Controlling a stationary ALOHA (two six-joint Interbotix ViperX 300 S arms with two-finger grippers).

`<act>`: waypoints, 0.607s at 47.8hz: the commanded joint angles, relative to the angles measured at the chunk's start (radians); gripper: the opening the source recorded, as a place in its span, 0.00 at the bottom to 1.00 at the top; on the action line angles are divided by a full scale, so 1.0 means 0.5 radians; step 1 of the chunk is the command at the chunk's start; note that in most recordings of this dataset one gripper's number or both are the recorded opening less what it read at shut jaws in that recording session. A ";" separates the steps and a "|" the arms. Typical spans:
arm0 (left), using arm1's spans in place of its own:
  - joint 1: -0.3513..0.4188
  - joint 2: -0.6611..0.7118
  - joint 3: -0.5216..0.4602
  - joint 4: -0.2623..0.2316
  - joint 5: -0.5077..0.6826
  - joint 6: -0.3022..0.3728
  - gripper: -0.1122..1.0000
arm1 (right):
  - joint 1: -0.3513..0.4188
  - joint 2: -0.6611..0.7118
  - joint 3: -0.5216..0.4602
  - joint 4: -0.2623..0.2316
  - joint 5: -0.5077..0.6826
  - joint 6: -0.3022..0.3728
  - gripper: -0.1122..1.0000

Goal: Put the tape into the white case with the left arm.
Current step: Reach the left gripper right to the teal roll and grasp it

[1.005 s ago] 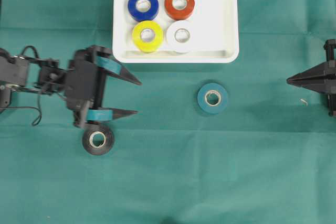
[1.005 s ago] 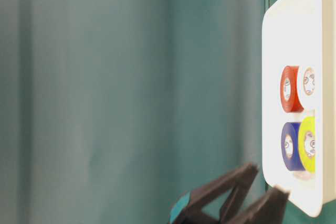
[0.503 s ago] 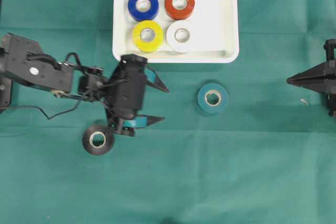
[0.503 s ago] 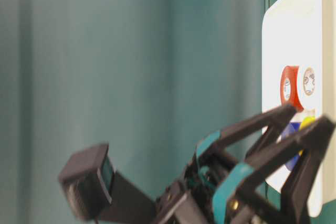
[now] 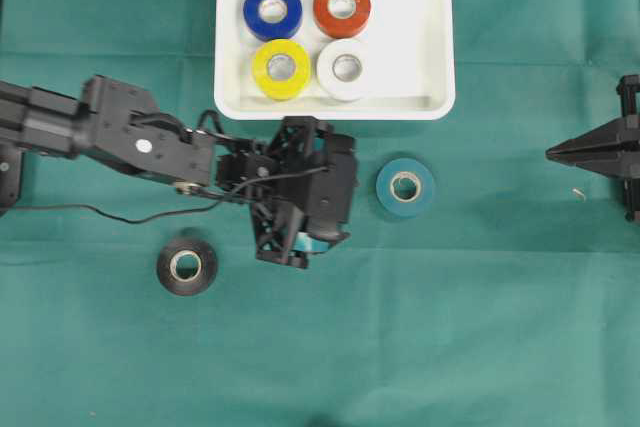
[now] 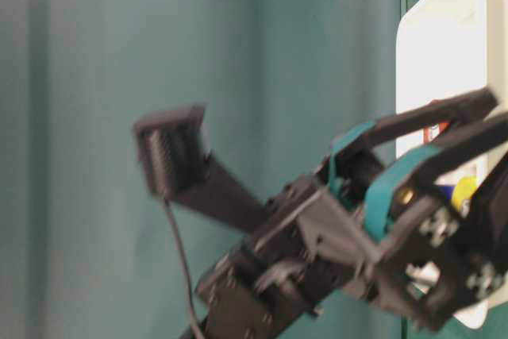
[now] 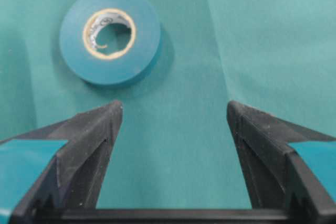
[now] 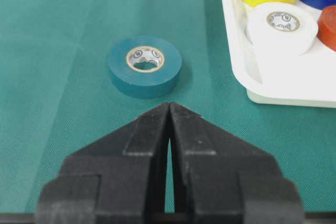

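Overhead, your left gripper hangs just left of the teal tape, which lies on the cloth below the case; four rolls already sit inside, and a black roll waits apart.

Left wrist view: fingers spread, nothing between them, tape ahead and off to the left. You're on the approach; next, centre and lower over it.

Right wrist view: right gripper pressed together, parked.
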 commanded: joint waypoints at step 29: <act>0.018 0.304 -0.500 0.009 0.169 0.061 0.82 | 0.000 0.015 -0.018 0.000 -0.012 0.000 0.02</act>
